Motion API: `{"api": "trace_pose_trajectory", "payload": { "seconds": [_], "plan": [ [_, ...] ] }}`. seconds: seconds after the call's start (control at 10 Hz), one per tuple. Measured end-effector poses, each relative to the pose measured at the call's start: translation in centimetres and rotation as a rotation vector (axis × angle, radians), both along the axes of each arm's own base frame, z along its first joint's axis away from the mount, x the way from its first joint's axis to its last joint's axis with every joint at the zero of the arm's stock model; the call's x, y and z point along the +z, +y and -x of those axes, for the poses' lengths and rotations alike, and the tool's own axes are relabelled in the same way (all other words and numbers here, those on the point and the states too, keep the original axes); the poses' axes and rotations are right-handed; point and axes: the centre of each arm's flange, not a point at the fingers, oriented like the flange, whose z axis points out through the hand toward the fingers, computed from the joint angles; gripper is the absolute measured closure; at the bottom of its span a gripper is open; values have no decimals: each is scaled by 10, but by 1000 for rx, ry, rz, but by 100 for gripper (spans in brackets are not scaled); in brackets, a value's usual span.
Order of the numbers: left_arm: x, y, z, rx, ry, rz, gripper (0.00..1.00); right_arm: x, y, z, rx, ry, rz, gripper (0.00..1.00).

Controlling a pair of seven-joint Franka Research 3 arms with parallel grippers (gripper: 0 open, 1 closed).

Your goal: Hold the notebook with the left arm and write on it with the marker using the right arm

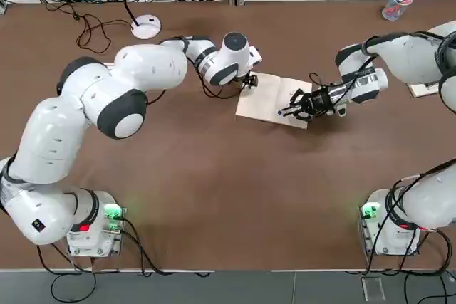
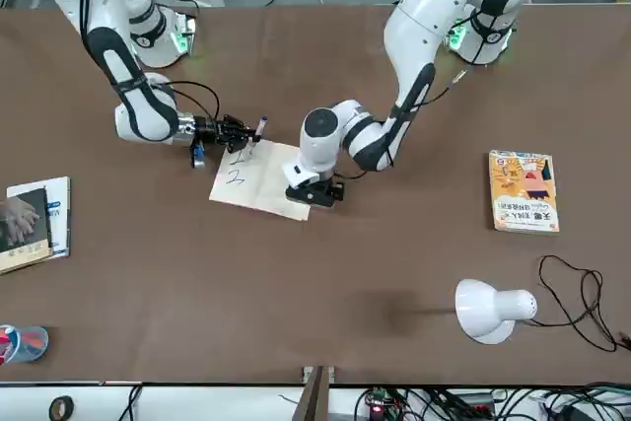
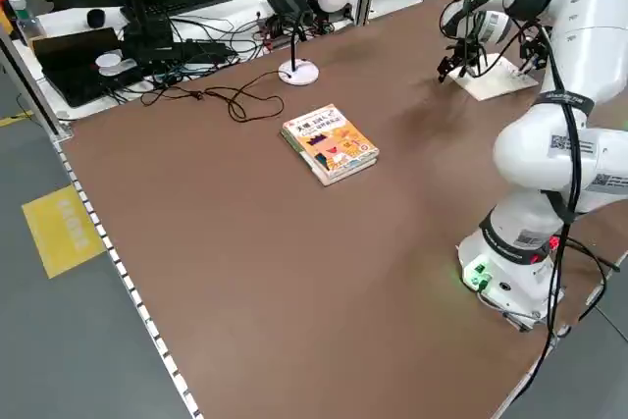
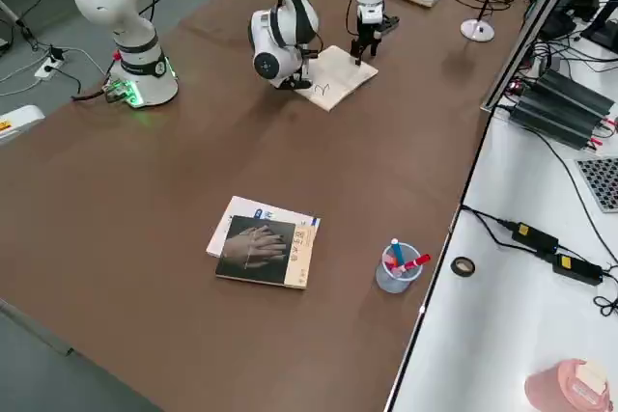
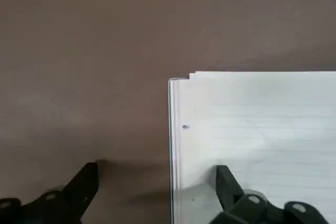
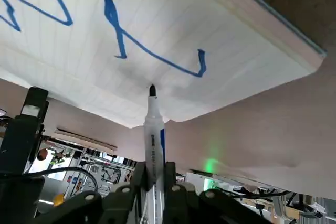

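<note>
The notebook (image 1: 273,100) lies open in the middle of the table, cream pages with blue strokes (image 6: 152,56) on them. My left gripper (image 1: 249,80) is open at the notebook's far left corner: in the left wrist view one finger (image 5: 227,184) rests on the page (image 5: 257,124) and the other (image 5: 84,184) is on the bare table. My right gripper (image 1: 298,107) is shut on the marker (image 6: 153,129), white-bodied with a dark tip. That tip sits just at the page beside the last stroke; I cannot tell if it touches.
An orange illustrated book (image 2: 524,191) lies on the left arm's side, with a white desk lamp (image 2: 491,310) and its cable beyond it. A dark-covered book on a stack (image 4: 263,248) and a cup of pens (image 4: 396,267) sit on the right arm's side.
</note>
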Motion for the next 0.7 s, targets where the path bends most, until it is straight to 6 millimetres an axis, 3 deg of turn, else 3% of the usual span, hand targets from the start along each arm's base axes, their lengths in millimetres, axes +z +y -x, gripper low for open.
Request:
{"api": "trace_pose_trajectory", "payload": {
  "seconds": [0.7],
  "plan": [
    [0,0,0,0,0,0,1,-4,0,2,7,-3,1,83]
  ]
}}
